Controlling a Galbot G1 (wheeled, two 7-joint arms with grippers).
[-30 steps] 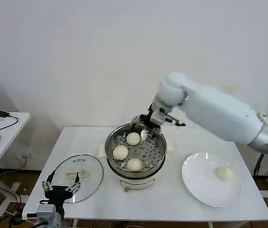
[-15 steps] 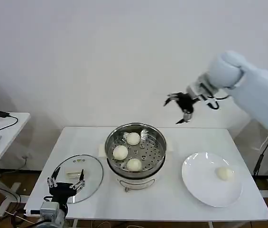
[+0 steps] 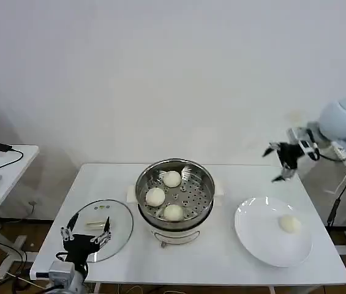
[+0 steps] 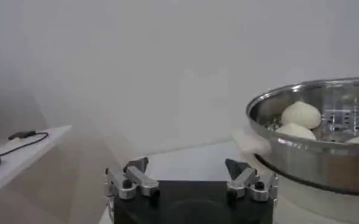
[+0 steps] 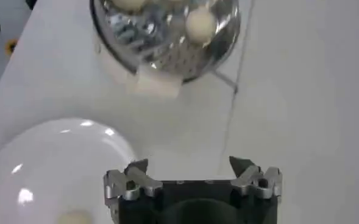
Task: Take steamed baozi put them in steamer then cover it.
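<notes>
The steamer stands at the table's middle with three steamed baozi on its perforated tray. A fourth baozi lies on the white plate at the right. My right gripper hangs open and empty in the air above the table's far right edge, beyond the plate. My left gripper is open and empty at the front left, over the glass lid. In the left wrist view the steamer and baozi lie ahead of the open gripper.
A side table with a cable and a dark mouse stands at the left. In the right wrist view the open right gripper looks down on the plate, the steamer and bare tabletop between them.
My right gripper has moved away from above the steamer and swung right, out past the plate, leaving three baozi inside. The left gripper has shifted slightly by the lid.
</notes>
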